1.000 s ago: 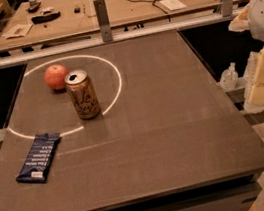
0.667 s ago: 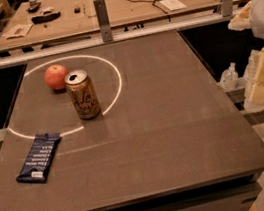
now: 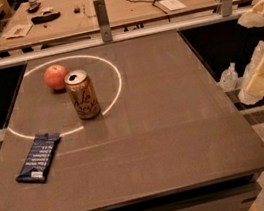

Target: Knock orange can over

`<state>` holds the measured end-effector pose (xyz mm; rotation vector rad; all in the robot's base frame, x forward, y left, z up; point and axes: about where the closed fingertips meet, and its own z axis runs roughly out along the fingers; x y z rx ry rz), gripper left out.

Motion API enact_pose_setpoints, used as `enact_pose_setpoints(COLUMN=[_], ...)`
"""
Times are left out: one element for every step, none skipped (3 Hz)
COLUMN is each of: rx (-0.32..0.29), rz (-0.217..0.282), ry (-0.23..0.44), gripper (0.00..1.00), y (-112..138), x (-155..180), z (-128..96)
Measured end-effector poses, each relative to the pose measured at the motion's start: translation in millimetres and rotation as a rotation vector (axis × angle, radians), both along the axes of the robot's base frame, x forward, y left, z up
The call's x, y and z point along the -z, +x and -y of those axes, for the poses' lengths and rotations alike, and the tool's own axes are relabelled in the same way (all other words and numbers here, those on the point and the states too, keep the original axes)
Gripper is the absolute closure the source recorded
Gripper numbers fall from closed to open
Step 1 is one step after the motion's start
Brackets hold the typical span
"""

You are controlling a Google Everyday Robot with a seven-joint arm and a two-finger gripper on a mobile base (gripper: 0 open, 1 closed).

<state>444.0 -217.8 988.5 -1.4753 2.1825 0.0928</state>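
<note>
Can (image 3: 82, 95) stands upright on the tabletop (image 3: 178, 135), left of centre, inside a white ring (image 3: 118, 77), just beside a fruit (image 3: 56, 76) that sits behind it to the left. A blue wrapper (image 3: 38, 158) lies well apart, toward the near-left edge. Gripper (image 3: 261, 77) hangs off the tabletop's right edge, well apart from the can; its jaws are open. Step in hand, as I judge it: approach, no contact yet. Next move calls for you to carry the gripper leftward across the tabletop and push the can's upper half sideways. Expect it to tip easily, then roll.
</note>
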Motion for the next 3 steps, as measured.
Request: enact_pose_setpoints(rx=[0.04,0.052,0.043], rz=[0.041,0.093,0.134], ry=[0.138,0.254,0.371], gripper=[0.0,0.0,0.0], y=[1.3,4.8,14.0], x=[0.7,1.3,9.2], z=[1.9,-0.8,-6.7])
